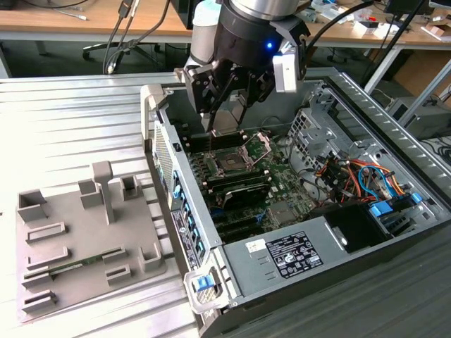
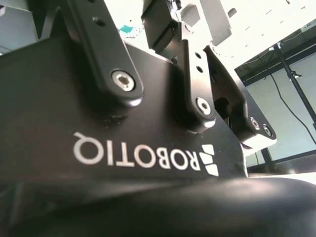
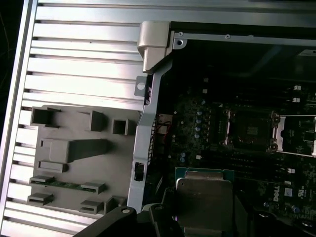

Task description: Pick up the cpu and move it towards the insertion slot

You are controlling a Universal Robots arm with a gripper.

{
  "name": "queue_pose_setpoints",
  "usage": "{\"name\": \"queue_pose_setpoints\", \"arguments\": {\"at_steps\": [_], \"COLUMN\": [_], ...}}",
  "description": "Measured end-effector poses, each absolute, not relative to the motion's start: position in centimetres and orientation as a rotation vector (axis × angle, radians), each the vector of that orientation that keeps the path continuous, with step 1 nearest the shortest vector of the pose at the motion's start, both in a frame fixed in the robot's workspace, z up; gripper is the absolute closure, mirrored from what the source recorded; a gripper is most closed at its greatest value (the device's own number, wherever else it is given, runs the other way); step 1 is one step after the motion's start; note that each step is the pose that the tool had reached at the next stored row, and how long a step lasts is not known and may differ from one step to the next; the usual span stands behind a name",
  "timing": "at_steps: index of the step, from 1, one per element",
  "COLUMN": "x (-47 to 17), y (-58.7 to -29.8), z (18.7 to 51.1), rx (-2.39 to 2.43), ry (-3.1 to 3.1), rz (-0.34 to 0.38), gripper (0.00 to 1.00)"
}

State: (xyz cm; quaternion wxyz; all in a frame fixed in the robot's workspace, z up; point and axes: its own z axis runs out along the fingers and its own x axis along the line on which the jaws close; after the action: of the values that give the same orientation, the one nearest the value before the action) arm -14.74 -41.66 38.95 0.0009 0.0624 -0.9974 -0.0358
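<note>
While fingers (image 1: pixel 224 105) grip cpu (image 3: pixel 205 190); grey fixture tray (image 1: pixel 77 274) well apart.

The cpu (image 3: pixel 205 197) is cut off by the first wrist view's edge.

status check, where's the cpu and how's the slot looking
Gripper shut on cpu, inside the open computer case. Insertion slot beneath, retaining plate open. Nothing between.
</note>
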Motion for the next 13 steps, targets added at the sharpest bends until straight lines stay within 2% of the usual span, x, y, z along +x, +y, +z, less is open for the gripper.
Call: {"name": "queue_pose_setpoints", "arguments": {"at_steps": [13], "x": [-14.18], "y": [-41.59], "z": [38.91], "rx": [0.196], "ry": [-3.132], "rz": [-0.112], "gripper": [0.45]}}
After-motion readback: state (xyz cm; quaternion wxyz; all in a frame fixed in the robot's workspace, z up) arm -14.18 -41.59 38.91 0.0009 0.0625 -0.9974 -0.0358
